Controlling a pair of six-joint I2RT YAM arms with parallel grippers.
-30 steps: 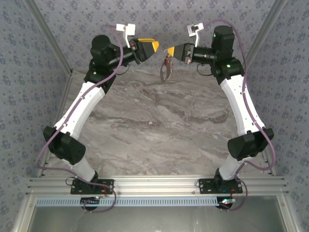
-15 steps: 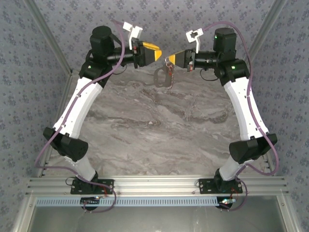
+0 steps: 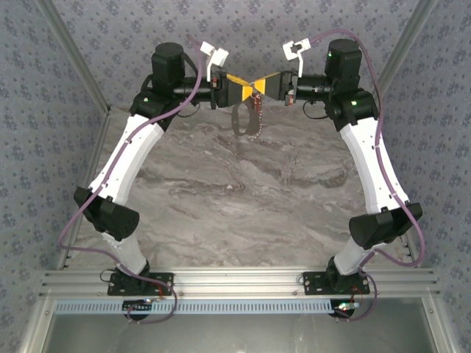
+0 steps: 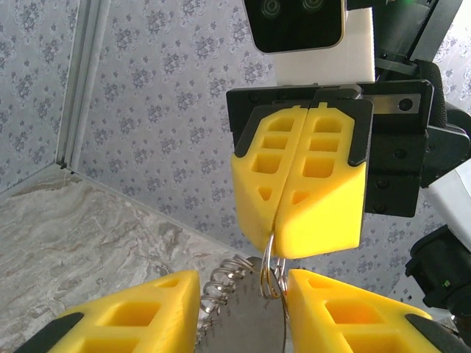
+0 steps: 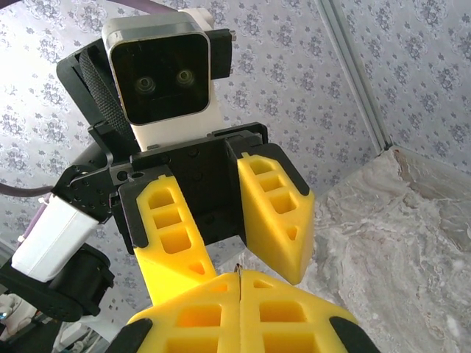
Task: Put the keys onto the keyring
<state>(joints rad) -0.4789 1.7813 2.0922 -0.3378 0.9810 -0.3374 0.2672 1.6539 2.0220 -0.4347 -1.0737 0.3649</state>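
A grey marbled tabletop filled the middle of the overhead frame. It was closed in by walls papered in a small blue-grey flower pattern, with a metal rail along the bottom edge.

At the top centre, the right gripper had its yellow fingers pressed together on the thin wire of the keyring. The keyring hung down from the fingertips above the far end of the table. The left gripper faced it tip to tip with its fingers apart, one on each side of the hanging metal. Whether they touched it could not be told. The red key was too small to make out.

A second earlier the two grippers had stood apart with a clear gap between them. Since then the left one had swung rightwards to meet the right and its fingers had narrowed, and the keyring had shifted slightly leftwards.
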